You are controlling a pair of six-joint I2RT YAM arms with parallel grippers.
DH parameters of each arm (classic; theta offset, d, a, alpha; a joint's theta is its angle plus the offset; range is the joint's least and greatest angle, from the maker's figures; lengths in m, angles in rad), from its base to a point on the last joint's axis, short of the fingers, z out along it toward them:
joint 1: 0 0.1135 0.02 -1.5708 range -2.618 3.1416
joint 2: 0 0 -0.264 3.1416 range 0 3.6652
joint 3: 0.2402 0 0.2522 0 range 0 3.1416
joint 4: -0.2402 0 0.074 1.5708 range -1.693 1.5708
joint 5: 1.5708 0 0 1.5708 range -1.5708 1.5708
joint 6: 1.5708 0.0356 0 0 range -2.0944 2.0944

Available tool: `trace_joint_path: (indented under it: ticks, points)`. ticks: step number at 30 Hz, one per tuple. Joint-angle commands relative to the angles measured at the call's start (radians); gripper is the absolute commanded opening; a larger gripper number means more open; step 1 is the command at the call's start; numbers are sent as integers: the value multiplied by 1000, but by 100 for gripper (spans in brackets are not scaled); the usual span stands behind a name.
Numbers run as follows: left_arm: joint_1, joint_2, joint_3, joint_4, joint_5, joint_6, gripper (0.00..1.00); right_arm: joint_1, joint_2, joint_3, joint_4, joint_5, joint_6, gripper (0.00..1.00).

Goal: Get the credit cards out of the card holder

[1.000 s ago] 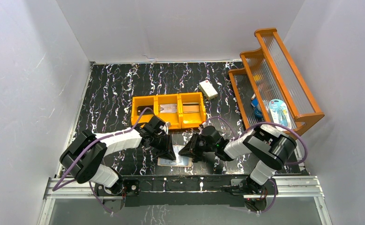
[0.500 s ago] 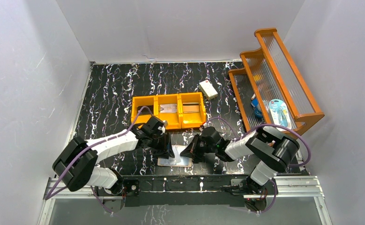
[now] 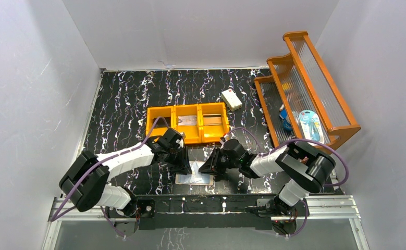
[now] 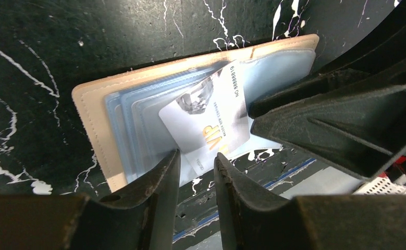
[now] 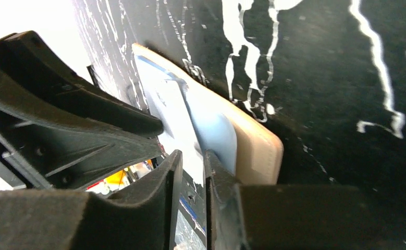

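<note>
Left arm point(image 3: 122, 156): elbow swung out to left and toward near edge, forearm now lies flatter. Left gripper point(image 3: 185, 165) drew back little toward far side, so it covers less of holder point(image 3: 194, 180). Card point(image 3: 196, 167), before mostly under this gripper, now shows as pale strip on top of holder, between both grippers. Right arm point(image 3: 294, 161): elbow moved out to right and bit nearer, purple cable point(image 3: 341, 172) loops wider. Right gripper point(image 3: 208, 167) stayed in place.
</note>
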Motion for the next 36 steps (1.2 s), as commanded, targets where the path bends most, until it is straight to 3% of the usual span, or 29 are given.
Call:
trace_joint_path:
  ticks: [1,13,21,27,36]
  points:
    - [0,53,-40,-3,9,7,29,5,17,53,-7,-40,-53,31]
    - [-1,58,-113,15,-4,-5,24,11,108,46,114,-116,-22,33]
    - [-1,18,-142,14,-30,-23,22,13,0,129,-285,55,-127,45]
    - [-1,36,-148,15,-32,-21,19,25,62,91,-122,-27,-79,42]
    - [-1,18,-203,44,-51,-55,15,27,79,34,161,-114,-15,29]
